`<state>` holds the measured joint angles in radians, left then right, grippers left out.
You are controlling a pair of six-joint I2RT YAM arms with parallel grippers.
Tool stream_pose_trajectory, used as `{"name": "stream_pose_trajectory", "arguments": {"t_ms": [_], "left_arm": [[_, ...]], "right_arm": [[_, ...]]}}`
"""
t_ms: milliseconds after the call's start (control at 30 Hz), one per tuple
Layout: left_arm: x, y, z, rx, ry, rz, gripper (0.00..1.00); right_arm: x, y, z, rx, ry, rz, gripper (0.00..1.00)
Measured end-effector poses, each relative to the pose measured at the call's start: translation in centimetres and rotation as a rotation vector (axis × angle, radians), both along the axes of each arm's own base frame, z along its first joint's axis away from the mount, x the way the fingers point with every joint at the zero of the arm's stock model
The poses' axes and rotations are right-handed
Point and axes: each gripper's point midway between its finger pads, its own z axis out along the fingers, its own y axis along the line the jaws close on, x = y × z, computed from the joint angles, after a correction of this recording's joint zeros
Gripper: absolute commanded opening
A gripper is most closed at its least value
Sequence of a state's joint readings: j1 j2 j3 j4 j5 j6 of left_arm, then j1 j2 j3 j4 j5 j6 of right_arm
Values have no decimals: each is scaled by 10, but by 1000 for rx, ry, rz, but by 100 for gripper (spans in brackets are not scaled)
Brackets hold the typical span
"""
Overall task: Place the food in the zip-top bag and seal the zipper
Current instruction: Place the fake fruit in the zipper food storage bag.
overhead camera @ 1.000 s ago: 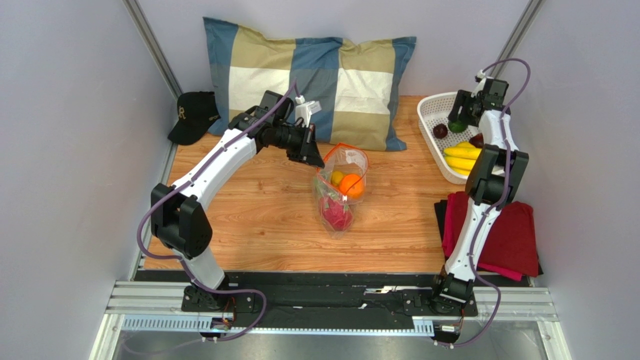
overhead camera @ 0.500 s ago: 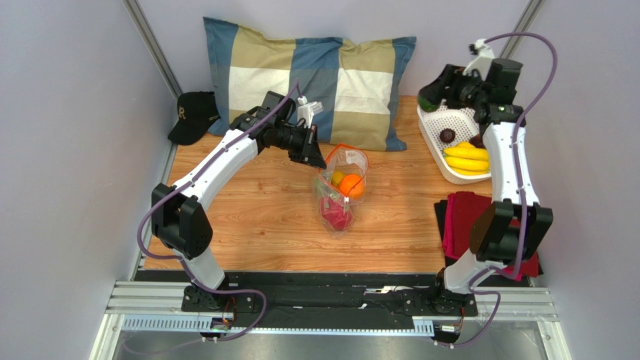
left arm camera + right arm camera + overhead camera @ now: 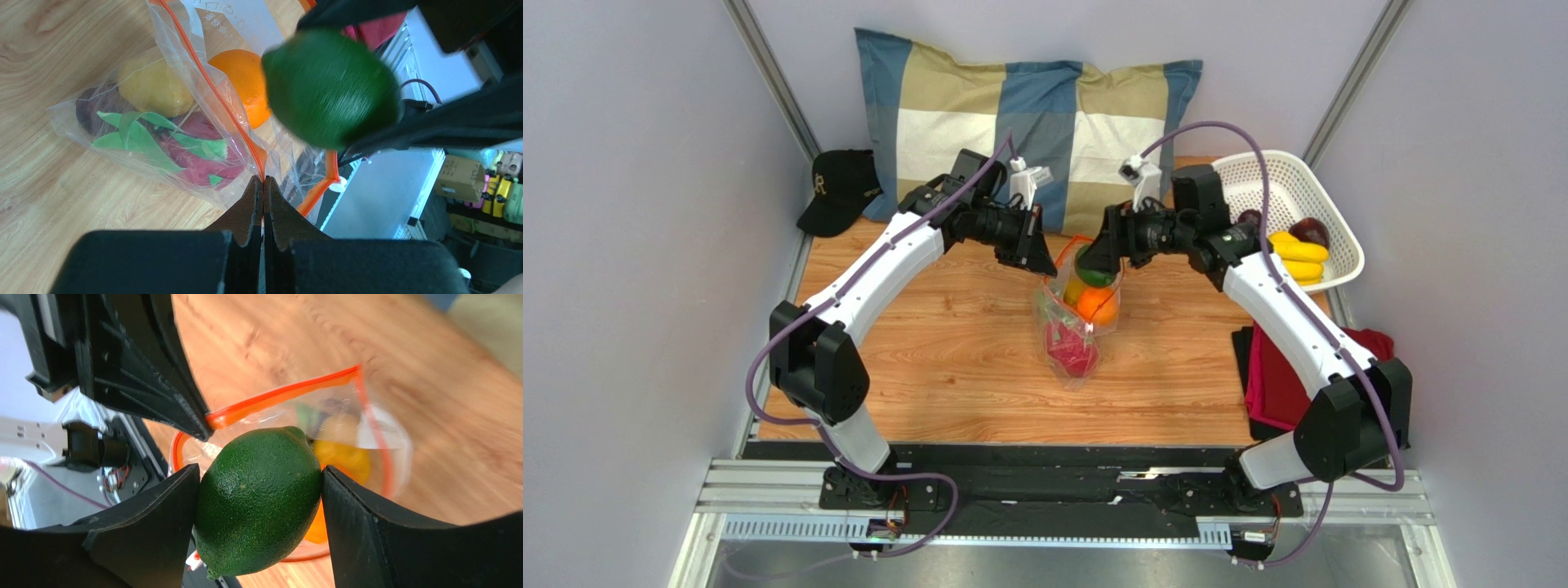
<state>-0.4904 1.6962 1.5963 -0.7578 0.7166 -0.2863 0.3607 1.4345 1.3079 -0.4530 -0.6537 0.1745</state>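
The clear zip-top bag (image 3: 1081,312) stands mid-table with its orange-red zipper (image 3: 279,398) mouth held open. Inside lie an orange (image 3: 245,76), a yellow fruit (image 3: 153,89) and the magenta dragon fruit (image 3: 190,162) with green tips. My left gripper (image 3: 1036,260) is shut on the zipper rim (image 3: 263,174) at the bag's left side. My right gripper (image 3: 1097,261) is shut on a green lime (image 3: 261,496), holding it just above the bag's open mouth; the lime also shows in the left wrist view (image 3: 331,86).
A white lattice basket (image 3: 1290,184) at back right holds a yellow banana bunch (image 3: 1298,255) and dark purple fruit (image 3: 1308,230). A plaid pillow (image 3: 1026,116) lies at the back, a black cap (image 3: 840,184) at back left, a red folded cloth (image 3: 1290,380) at right.
My right arm swung left from the basket with the green lime and now hovers over the bag's mouth. The basket has stayed in place. My left gripper has stayed on the zipper rim.
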Motion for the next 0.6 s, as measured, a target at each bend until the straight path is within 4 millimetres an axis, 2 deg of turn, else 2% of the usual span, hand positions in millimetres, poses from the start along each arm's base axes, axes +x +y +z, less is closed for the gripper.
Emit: {"name": "stream_pose_trajectory", "arguments": {"t_ms": [33, 67, 167, 267, 467, 600], "left_arm": [[0, 0, 0, 0, -1, 0, 0], [0, 0, 0, 0, -1, 0, 0], [0, 0, 2, -2, -4, 0, 0], [-2, 1, 5, -6, -13, -2, 0], [-4, 2, 13, -15, -37, -5, 0], [-4, 2, 14, -15, -45, -10, 0]], "right_arm": [[-7, 7, -7, -20, 13, 24, 87], [-12, 12, -12, -36, 21, 42, 100], [-26, 20, -25, -90, 39, 101, 100], [-27, 15, -25, -134, 35, 106, 100], [0, -8, 4, -180, -75, 31, 97], [15, -27, -3, -248, -94, -37, 90]]}}
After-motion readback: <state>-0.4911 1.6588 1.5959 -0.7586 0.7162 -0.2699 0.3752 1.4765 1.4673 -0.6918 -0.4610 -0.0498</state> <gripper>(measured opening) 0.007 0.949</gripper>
